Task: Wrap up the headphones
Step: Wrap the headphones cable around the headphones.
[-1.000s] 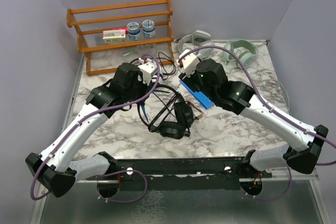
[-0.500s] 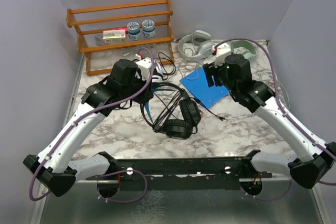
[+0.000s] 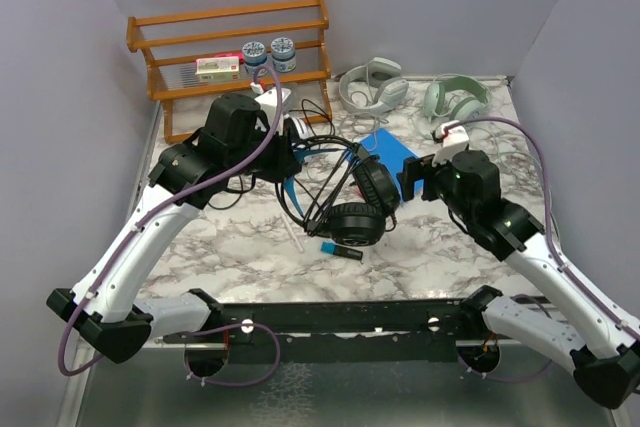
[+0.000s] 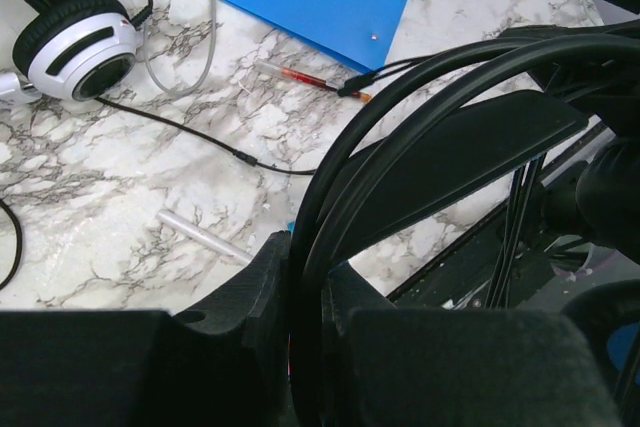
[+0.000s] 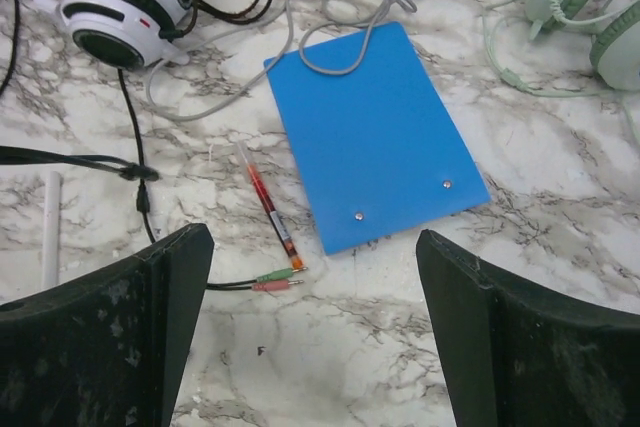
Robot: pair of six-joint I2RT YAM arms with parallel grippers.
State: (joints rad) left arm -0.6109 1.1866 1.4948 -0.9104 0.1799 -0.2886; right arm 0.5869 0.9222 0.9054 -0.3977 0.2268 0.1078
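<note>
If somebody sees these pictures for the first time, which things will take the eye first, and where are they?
The black headphones are in the middle of the marble table, and the left gripper is shut on their headband. Just right of them a bright blue board lies flat, and the right gripper hangs open near it.

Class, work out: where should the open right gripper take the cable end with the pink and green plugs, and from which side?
Pinch the thin cable just behind the plugs, coming straight down, the right gripper straddling its line. It lies flat on the marble table, so probably only its top is reachable; keep clear of the red pen beside the plugs.
</note>
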